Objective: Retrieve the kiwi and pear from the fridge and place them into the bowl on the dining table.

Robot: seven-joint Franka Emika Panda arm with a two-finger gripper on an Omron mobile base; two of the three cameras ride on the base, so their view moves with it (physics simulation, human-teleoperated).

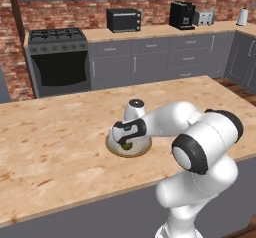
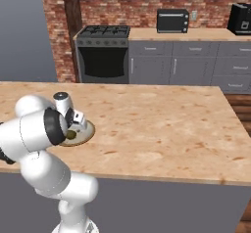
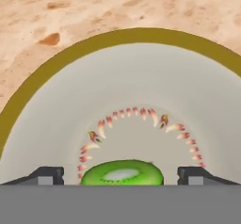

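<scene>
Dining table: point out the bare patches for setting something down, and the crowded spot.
The dining table top is bare left of the bowl, and between the bowl and the far edge facing the stove. In the right base view, everything right of the bowl is free. Crowded: the bowl itself, with the kiwi inside and the gripper low over it.

You're looking at a table with a light, speckled wood-grain top, matt and smooth, over plain flat grey sides. The bowl has a dull tan rim and a pale, smooth, ceramic-looking inside with a painted ring of small red-and-white marks. The kiwi in it shows a bright green, slightly shiny cut face. Your arm is glossy white plastic with dark matt joints. Behind, you see a rough red brick wall and matt grey cabinets.
</scene>
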